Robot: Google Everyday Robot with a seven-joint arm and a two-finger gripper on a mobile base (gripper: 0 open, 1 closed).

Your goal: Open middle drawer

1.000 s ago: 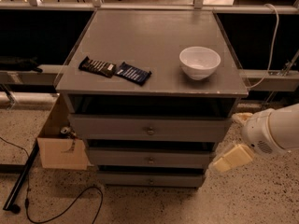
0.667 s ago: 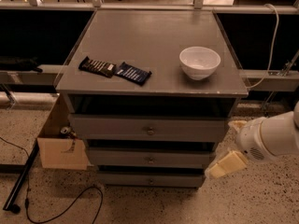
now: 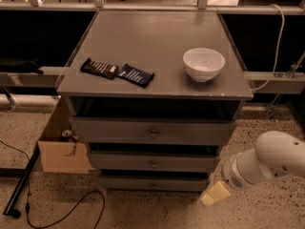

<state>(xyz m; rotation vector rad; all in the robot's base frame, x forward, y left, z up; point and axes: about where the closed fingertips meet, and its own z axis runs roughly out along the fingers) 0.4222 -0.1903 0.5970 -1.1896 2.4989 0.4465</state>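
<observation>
The grey cabinet (image 3: 152,42) has three flat-fronted drawers stacked under its top. The middle drawer (image 3: 119,162) is the medium-fronted one, with a small round knob (image 3: 153,164) at its centre, and it sits pushed in between the taller top drawer (image 3: 109,130) and the slim bottom drawer (image 3: 124,184). My gripper (image 3: 214,193), cream-coloured on a white arm (image 3: 271,161), hangs low at the cabinet's right front corner, beside the bottom drawer. It is to the right of and below the middle drawer's knob and touches nothing.
A white bowl (image 3: 203,64) and two dark snack bars (image 3: 116,71) lie on the cabinet top. A cardboard box (image 3: 59,151) stands left of the cabinet. A black cable (image 3: 62,213) and a black pole (image 3: 21,185) lie on the speckled floor at the left.
My arm and gripper have moved down and to the left, closer to the cabinet's lower right corner. The drawers have not moved.
</observation>
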